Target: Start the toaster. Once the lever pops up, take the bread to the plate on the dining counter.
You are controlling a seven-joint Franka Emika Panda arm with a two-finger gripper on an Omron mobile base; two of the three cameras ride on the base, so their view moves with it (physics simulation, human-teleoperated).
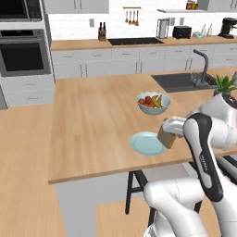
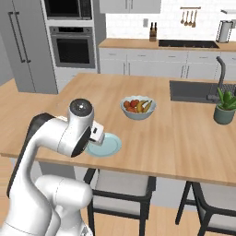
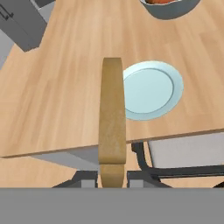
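My gripper [image 3: 112,178] is shut on the bread [image 3: 112,120], a tan-brown slice seen edge-on in the hand view. The slice hangs above the dining counter [image 1: 92,134] near its front edge. Beside the bread lies the pale blue plate [image 3: 151,90], round and bare. From the left base view the bread [image 1: 165,137] sits at the plate's [image 1: 146,143] right rim, under my gripper [image 1: 171,131]. In the right base view my arm covers part of the plate [image 2: 107,145]. The black toaster [image 1: 182,32] stands far off on the back counter.
A white bowl of fruit [image 1: 153,102] stands behind the plate. A dark sink with a faucet [image 1: 183,82] and a potted plant [image 2: 225,108] are on the counter's right. Dark stools [image 2: 122,186] stand under the front edge. A coffee machine [image 1: 227,27] stands at the back right.
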